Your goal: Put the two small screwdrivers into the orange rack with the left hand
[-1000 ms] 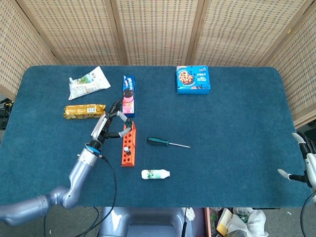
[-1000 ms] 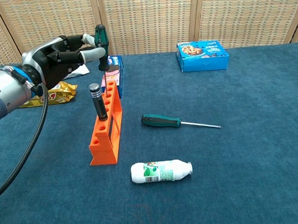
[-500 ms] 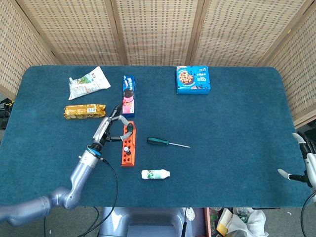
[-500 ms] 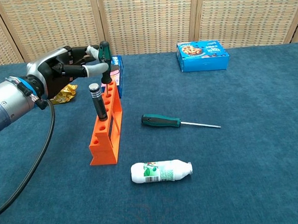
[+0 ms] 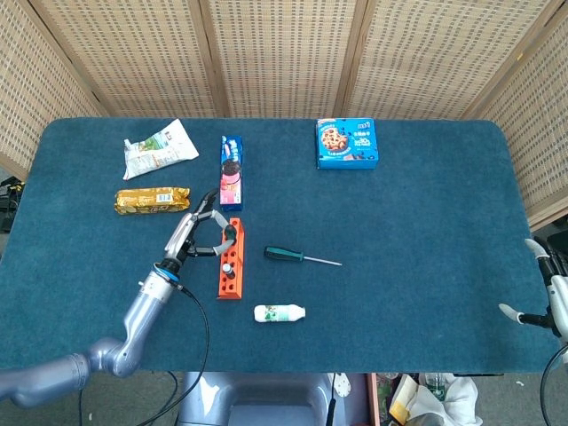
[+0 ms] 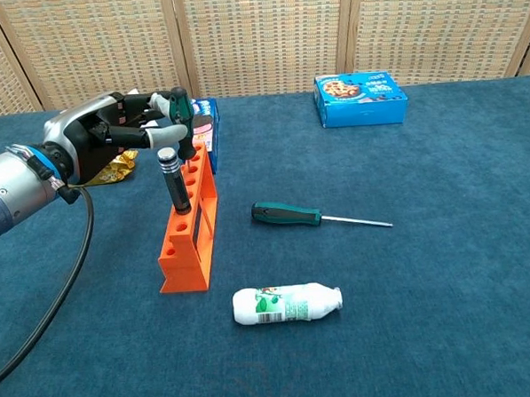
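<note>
The orange rack (image 6: 189, 234) (image 5: 230, 271) stands left of centre on the blue table. A small black-handled screwdriver (image 6: 172, 178) stands upright in one of its middle holes. My left hand (image 6: 110, 131) (image 5: 197, 234) pinches a small green-handled screwdriver (image 6: 181, 114) upright over the rack's far end; its shaft runs down to a hole, just right of the black handle. A longer green-handled screwdriver (image 6: 315, 217) (image 5: 300, 257) lies flat to the right of the rack. My right hand (image 5: 550, 293) hangs off the table's right edge, fingers apart, holding nothing.
A white bottle (image 6: 286, 303) lies in front of the rack. A cookie packet (image 5: 231, 171) lies just behind the rack. A gold snack bar (image 5: 153, 200), a white pouch (image 5: 158, 150) and a blue cookie box (image 5: 347, 143) sit further back.
My left hand has brought the small green-handled screwdriver down and toward the far end of the rack. The right hand has not moved.
</note>
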Robot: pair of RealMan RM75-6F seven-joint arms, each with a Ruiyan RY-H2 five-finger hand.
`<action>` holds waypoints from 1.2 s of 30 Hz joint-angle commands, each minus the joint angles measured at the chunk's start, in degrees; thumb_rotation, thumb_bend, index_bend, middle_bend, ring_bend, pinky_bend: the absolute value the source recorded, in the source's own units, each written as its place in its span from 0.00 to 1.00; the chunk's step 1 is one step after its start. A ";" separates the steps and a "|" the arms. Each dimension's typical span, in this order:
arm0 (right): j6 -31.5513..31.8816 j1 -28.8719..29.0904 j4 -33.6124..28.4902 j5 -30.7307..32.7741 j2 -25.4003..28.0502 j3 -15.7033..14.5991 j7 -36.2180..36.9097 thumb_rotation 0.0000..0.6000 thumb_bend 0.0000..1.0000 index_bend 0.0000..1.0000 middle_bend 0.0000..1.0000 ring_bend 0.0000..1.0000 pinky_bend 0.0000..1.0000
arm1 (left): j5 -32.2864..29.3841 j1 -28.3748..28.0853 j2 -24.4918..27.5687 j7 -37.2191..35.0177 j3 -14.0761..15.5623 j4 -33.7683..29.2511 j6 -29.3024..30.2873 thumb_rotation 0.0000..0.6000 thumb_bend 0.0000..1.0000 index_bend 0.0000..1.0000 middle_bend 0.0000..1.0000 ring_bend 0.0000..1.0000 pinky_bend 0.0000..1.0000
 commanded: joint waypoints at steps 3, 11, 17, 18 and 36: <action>0.05 0.00 -0.06 0.02 -0.01 0.02 -0.08 1.00 0.00 0.00 0.00 0.00 0.00 | -0.04 -0.02 -0.13 0.32 0.01 0.18 -0.11 1.00 0.60 0.66 0.00 0.00 0.00; 0.07 -0.02 -0.07 0.07 0.02 0.05 0.00 1.00 0.00 0.00 0.00 0.00 0.00 | 0.00 -0.06 -0.09 0.99 0.11 0.16 -0.36 1.00 0.61 0.60 0.00 0.00 0.00; 0.14 -0.06 -0.09 0.00 0.07 0.06 0.27 1.00 0.00 0.00 0.00 0.00 0.00 | -0.07 0.03 0.03 1.47 0.22 0.11 -0.55 1.00 0.58 0.53 0.00 0.00 0.00; 0.16 -0.06 -0.08 -0.01 0.07 0.06 0.26 1.00 0.00 0.00 0.00 0.00 0.00 | -0.06 0.06 0.01 1.51 0.25 0.16 -0.54 1.00 0.56 0.52 0.00 0.00 0.00; 0.20 -0.08 -0.21 0.04 0.08 0.07 0.10 1.00 0.00 0.00 0.00 0.00 0.00 | 0.26 0.46 0.41 1.94 0.24 -0.21 -0.16 1.00 0.29 0.44 0.00 0.00 0.00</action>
